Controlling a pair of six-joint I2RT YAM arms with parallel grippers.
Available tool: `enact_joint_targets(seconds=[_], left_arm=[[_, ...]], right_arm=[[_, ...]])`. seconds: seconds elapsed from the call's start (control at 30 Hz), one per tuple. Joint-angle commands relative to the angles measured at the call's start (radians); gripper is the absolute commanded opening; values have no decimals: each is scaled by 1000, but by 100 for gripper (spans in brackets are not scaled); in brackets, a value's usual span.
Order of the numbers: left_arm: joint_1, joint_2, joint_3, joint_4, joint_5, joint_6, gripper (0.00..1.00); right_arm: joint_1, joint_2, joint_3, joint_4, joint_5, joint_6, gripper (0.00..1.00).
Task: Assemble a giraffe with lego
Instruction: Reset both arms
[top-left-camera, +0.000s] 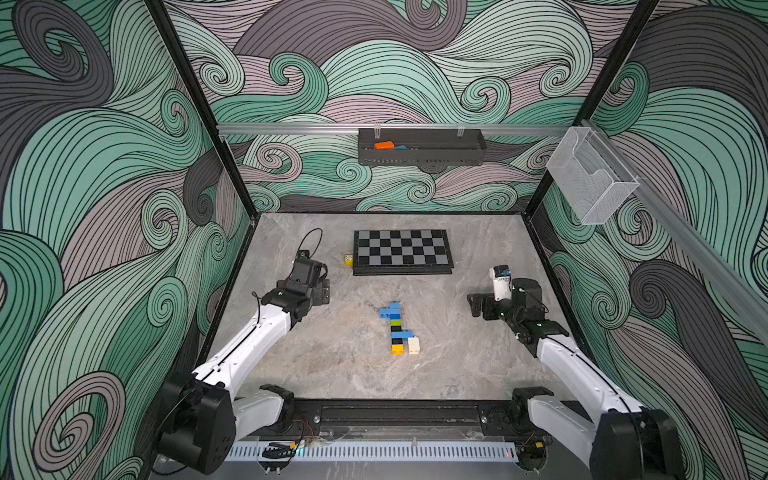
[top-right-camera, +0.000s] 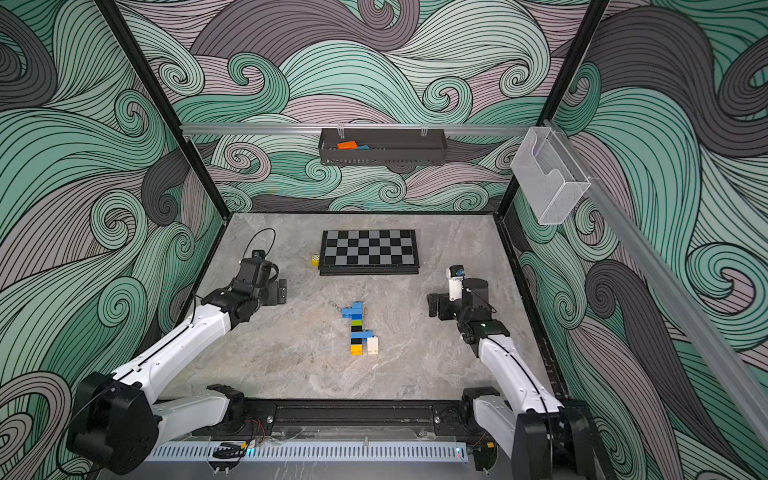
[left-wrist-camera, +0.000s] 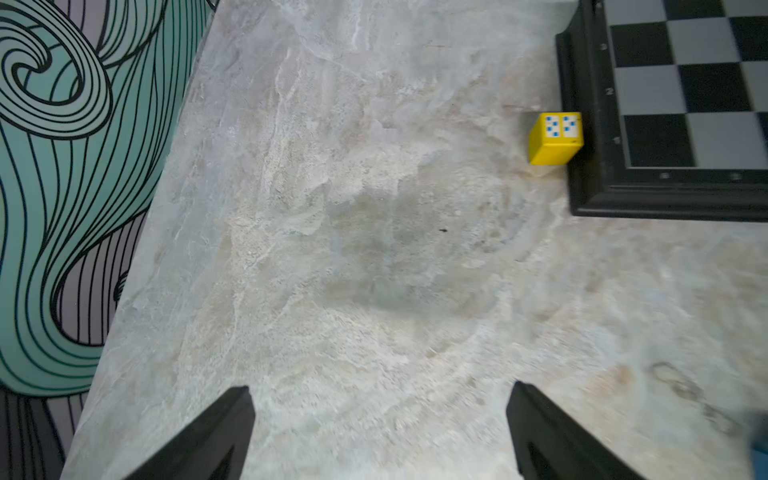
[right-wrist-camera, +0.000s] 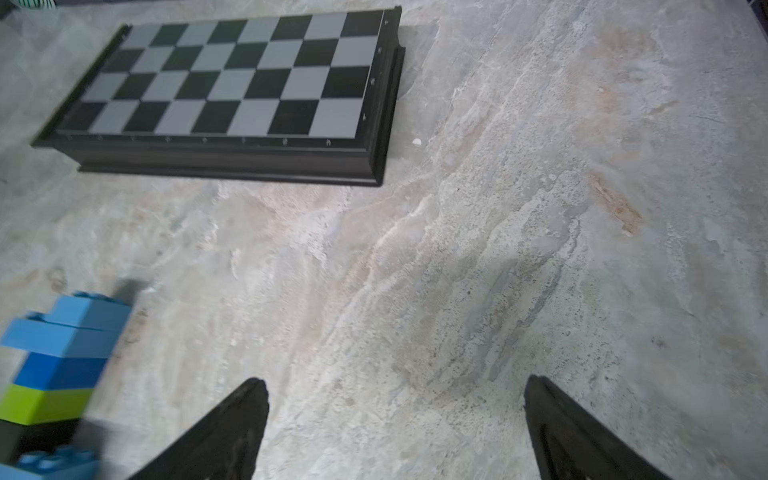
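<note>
The giraffe (top-left-camera: 398, 328) lies flat on the desk (top-left-camera: 324, 365), its yellow and white legs nearest. Flanking it, well apart, the left jaws and right jaws both gape, released, holding nothing. Farther back, 1 yellow die (top-left-camera: 348, 260) sits just beside the chessboard (top-left-camera: 402, 249).

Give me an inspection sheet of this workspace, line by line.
Surface: grey stone-look table, no spills seen.
Job's things: giraffe lies flat mid-table, touched by neither gripper; no loose bricks seen.
Clutter: yellow die close beside the chessboard.
Grippers: left gripper and right gripper open, empty, over bare table.
Cables: black loop at the left wrist; red wires at the base rail.
Surroundings: swirl-pattern walls; dark wall tray holding an orange block; clear bin, nothing seen inside.
</note>
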Motion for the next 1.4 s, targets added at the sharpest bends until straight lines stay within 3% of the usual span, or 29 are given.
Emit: enact_joint_targets(seconds=[0.0, 0.1, 0.2, 0.23, 0.33, 0.4, 0.47, 0.5, 0.6, 0.7, 0.73, 1.37], left_arm=[[125, -75, -161, 404, 61, 102, 99], [209, -60, -250, 551, 112, 83, 99], [270, 24, -309, 749, 177, 89, 99], [291, 62, -299, 786, 198, 94, 99], [337, 172, -248, 869, 247, 97, 99], [382, 243, -187, 846, 360, 54, 99], [383, 320, -215, 966, 439, 83, 99], [382, 345, -209, 974, 487, 108, 99], [348, 409, -236, 1095, 474, 163, 99], [347, 380, -202, 972, 456, 136, 99], [343, 394, -217, 1032, 457, 155, 99], [340, 384, -208, 995, 442, 146, 99]], right_arm=[[-33, 103, -46, 398, -88, -146, 99], [-51, 199, -91, 652, -94, -112, 99], [-71, 335, -4, 687, -135, -96, 99], [-82, 361, 38, 639, -161, -75, 99], [-85, 477, -30, 897, -157, -43, 99], [-90, 533, -58, 1020, -140, -23, 99], [-90, 497, -46, 927, -142, -36, 99], [-90, 513, -53, 968, -136, -30, 99], [-79, 507, -46, 946, -39, -9, 99], [-33, 513, -28, 920, 67, -28, 99], [-26, 507, -28, 915, 81, -35, 99], [-21, 509, -28, 917, 81, -41, 99]])
